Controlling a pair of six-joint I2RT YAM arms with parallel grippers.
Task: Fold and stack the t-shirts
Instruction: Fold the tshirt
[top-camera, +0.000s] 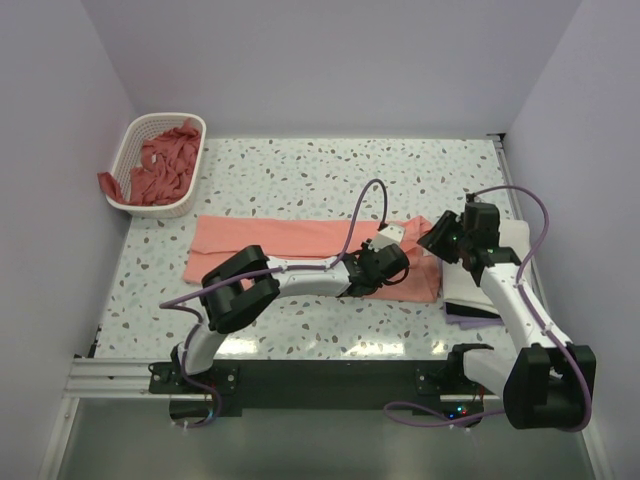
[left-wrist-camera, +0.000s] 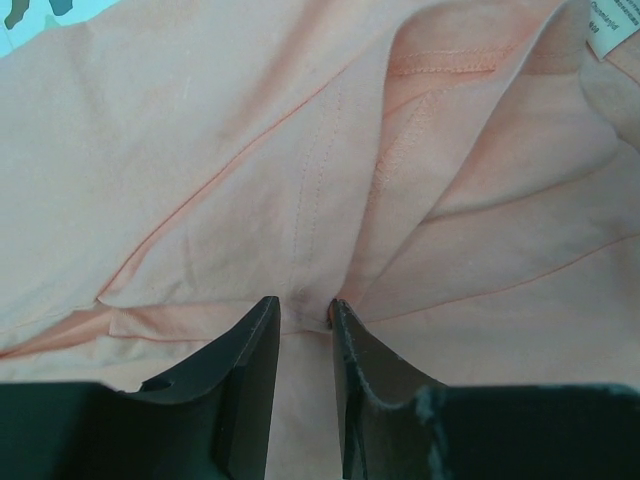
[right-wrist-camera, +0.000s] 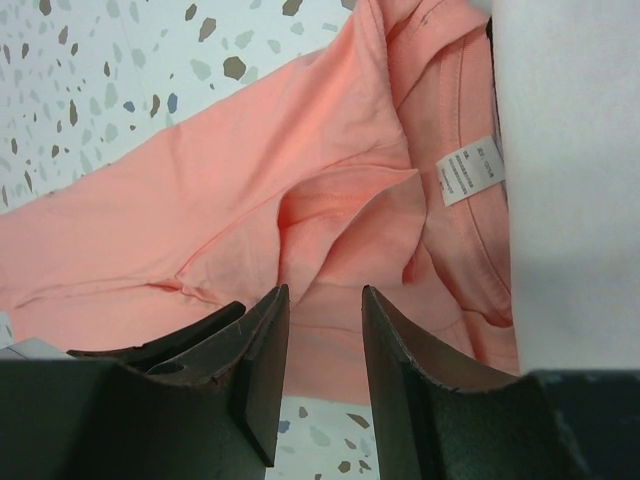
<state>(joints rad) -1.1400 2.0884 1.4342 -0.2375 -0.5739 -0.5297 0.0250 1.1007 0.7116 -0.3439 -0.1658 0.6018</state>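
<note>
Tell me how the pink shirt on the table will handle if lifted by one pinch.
Probably floppy: the shirt creases and ridges up between the fingertips of the left gripper, so it should drape from any pinch. Likely light, being thin cloth lying flat on the table. Pushed, it would probably bunch rather than slide whole.

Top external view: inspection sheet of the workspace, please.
Surface: speckled table, no spills seen.
Job's things: pink t-shirt folded lengthwise, mid-table; white t-shirt at right edge; more pink shirts in white basket, far left.
Clutter: nothing seen.
Grippers: left gripper fingers closing around a fold of the pink t-shirt; right gripper fingers apart over its label end, grip unclear.
Cables: purple cables loop above both arms.
Surroundings: lavender walls; metal rail at near edge.
</note>
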